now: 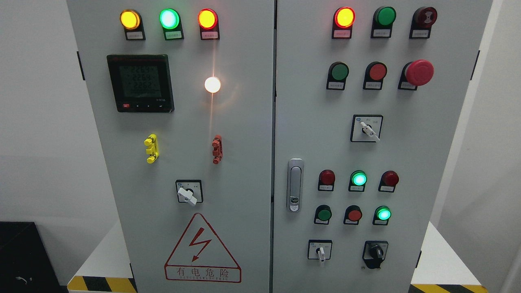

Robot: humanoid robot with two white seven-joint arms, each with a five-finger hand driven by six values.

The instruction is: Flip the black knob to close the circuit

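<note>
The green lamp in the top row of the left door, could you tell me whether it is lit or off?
Lit. The green lamp glows bright with a pale centre, unlike the dark, dull green lamp on the right door. No robot hand is in view.

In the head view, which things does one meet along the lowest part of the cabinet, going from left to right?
Red warning triangle sign → white-handled selector switch → black knob. No robot hand shows in this view.
</note>
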